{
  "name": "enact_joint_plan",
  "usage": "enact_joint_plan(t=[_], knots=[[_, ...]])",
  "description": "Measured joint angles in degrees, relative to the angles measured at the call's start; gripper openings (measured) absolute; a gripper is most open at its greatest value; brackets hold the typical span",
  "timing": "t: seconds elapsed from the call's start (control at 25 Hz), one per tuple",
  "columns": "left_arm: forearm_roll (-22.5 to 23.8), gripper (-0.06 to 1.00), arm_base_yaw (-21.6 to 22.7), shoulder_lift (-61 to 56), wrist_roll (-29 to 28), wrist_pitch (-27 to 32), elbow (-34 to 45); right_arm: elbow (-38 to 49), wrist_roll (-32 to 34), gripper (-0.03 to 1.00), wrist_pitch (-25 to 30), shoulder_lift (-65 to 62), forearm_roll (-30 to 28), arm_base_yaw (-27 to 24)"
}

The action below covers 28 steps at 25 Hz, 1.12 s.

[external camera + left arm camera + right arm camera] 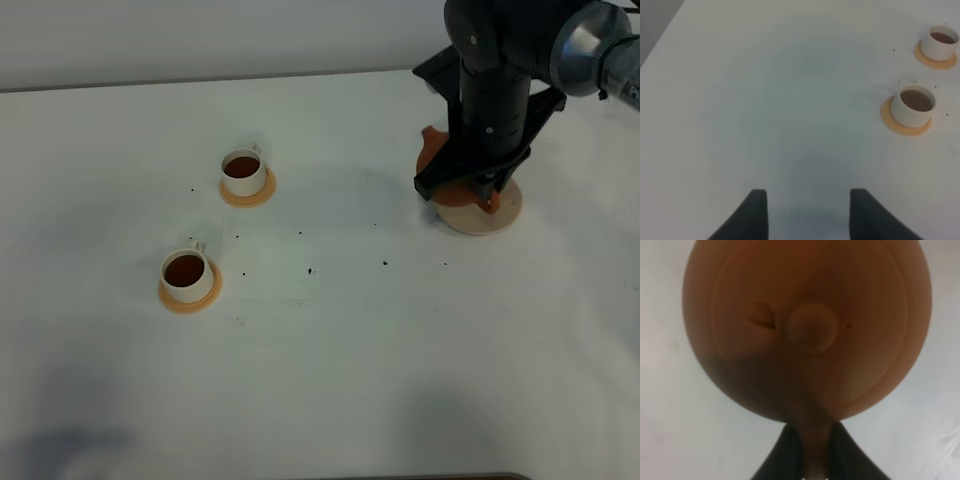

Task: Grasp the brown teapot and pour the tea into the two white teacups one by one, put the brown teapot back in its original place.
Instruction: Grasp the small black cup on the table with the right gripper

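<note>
- Both white teacups (243,172) (187,275), left of centre on the white worktop (340,340), hold dark tea, so pouring looks done.
- The brown teapot (805,330), upper right, sits over its pale disc (490,217); only release seems left.
- The right hand (812,452) is clenched on the teapot's loop handle.
- The left hand (807,212) is released, holding nothing.
- Teapot: round, matte clay, small-knobbed lid. Cups: small glossy cylinders on flat orange saucers (190,298). Dark specks dot the worktop.

A matt, smooth clay-like finish is seen on the teapot (805,330); the cups (914,105) look glazed white, the tabletop (330,350) matt.
</note>
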Motion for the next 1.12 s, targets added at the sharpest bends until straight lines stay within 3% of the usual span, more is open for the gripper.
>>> enact_joint_plan(t=[0.28, 0.76, 1.12], knots=[[0.00, 0.38, 0.00, 0.00, 0.00, 0.00, 0.00, 7.24, 0.62, 0.09, -9.15, 0.00, 1.38, -1.36], [0.00, 0.38, 0.00, 0.00, -0.05, 0.00, 0.00, 8.91, 1.33, 0.09, -9.89, -4.09, -1.00, -4.17], [0.00, 0.38, 0.00, 0.00, -0.05, 0.00, 0.00, 12.99, 1.30, 0.09, -16.31, -4.09, -0.34, -5.01]])
